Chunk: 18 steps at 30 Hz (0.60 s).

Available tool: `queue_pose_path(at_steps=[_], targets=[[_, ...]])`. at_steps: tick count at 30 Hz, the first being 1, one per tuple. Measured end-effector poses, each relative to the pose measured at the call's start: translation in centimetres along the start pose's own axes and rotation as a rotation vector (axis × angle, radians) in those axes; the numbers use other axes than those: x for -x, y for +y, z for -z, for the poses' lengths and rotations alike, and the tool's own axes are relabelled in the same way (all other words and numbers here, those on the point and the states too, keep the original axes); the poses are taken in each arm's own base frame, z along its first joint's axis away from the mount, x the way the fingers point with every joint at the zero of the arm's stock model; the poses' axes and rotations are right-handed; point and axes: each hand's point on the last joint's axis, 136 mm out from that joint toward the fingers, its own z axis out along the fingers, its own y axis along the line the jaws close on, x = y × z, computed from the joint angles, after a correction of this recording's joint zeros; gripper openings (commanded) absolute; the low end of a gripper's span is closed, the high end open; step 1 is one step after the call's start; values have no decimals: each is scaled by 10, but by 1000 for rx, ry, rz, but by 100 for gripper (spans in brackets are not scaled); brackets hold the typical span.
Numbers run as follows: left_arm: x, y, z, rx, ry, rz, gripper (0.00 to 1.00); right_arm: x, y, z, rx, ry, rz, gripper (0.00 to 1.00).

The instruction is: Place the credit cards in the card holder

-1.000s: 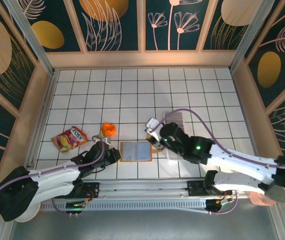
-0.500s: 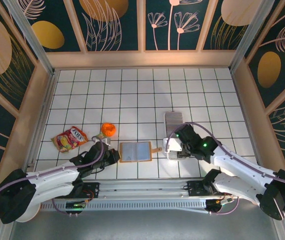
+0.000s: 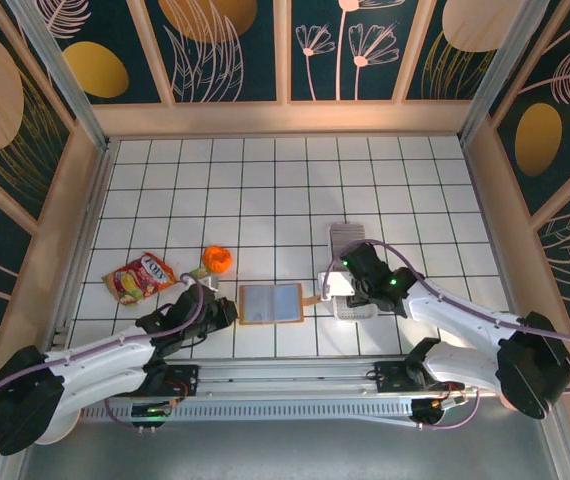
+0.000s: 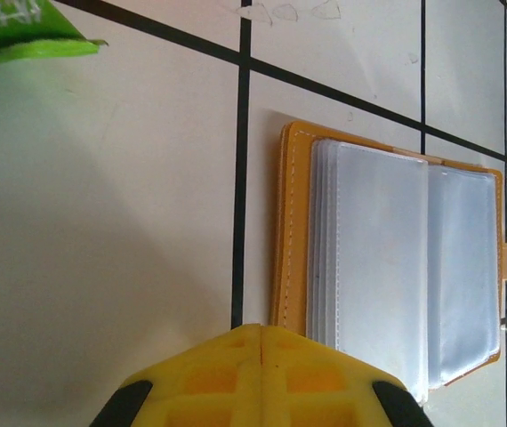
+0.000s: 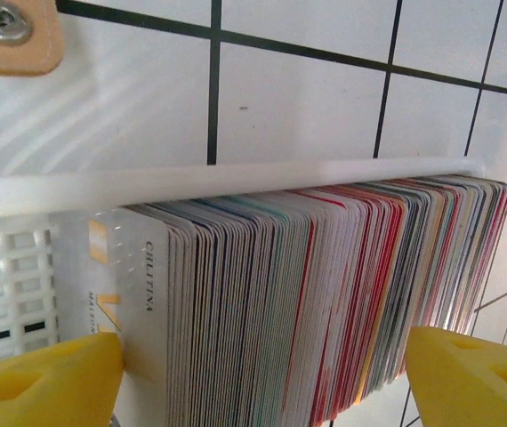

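Plastic credit cards (image 5: 307, 294) stand on edge in a tight row inside a white slotted tray (image 5: 236, 178). The right claw (image 5: 258, 378) hangs directly over them. Its yellow fingers (image 5: 44, 378) are spread wide, one at the front card's face and the other over the row, short of its far end, with nothing gripped. The row's long axis runs straight across the gap between the fingers, so every card turns a flat face toward a finger. Judging by this, closing would pinch cards by their faces, and taking one rather than a thick stack calls for a narrower bite at the front.

The card holder (image 3: 273, 303) lies open on the tiled surface (image 3: 215, 180), just left of the tray, its clasp tab (image 5: 13, 31) pointing toward the cards. The right arm is plainly nearer the cards. The left claw (image 4: 261, 374), clenched on nothing, sits at the holder's outer left edge; whether it presses the leather cannot be told.
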Motion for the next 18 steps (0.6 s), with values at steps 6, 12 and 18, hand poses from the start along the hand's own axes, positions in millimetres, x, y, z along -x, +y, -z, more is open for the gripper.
queue_pose_path(at_steps=[6, 12, 18], targets=[[1, 1, 0, 3, -5, 0, 3, 0, 2, -1, 10, -1, 14, 70], [0, 2, -1, 9, -3, 1, 2, -1, 1, 1, 5, 0, 25, 55], [-1, 5, -2, 21, 5, 1, 0, -2, 3, 4, 10, 0, 28, 40]])
